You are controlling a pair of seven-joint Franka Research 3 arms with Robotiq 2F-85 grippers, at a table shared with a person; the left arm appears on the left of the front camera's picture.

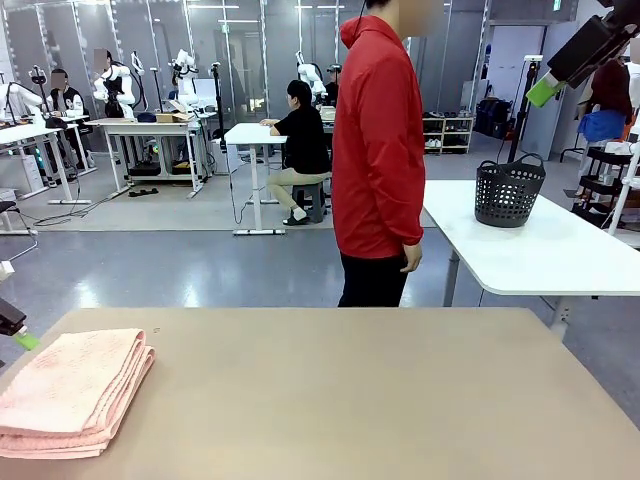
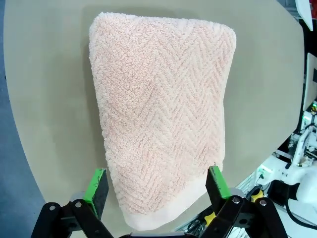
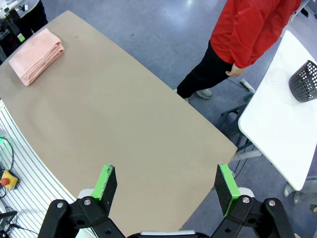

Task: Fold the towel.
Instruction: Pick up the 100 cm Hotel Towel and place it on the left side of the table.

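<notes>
Left wrist view: towel (image 2: 161,114) lies folded on the table (image 2: 49,99), directly below the left gripper (image 2: 158,184), long axis running away between its spread fingers. Right gripper (image 3: 166,183) also spread, high, well apart from the towel. Left arm is nearer.

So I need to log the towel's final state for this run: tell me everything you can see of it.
The towel is salmon-pink terry cloth with a zigzag herringbone weave and a plain hem band along one short edge. It lies flat on the tan table, folded into a neat oblong stack of several layers, near the table's left end on the robot's side. In the left wrist view the left tool hangs open above it, fingers either side of the hem end, not gripping. Nothing else touches it.
</notes>
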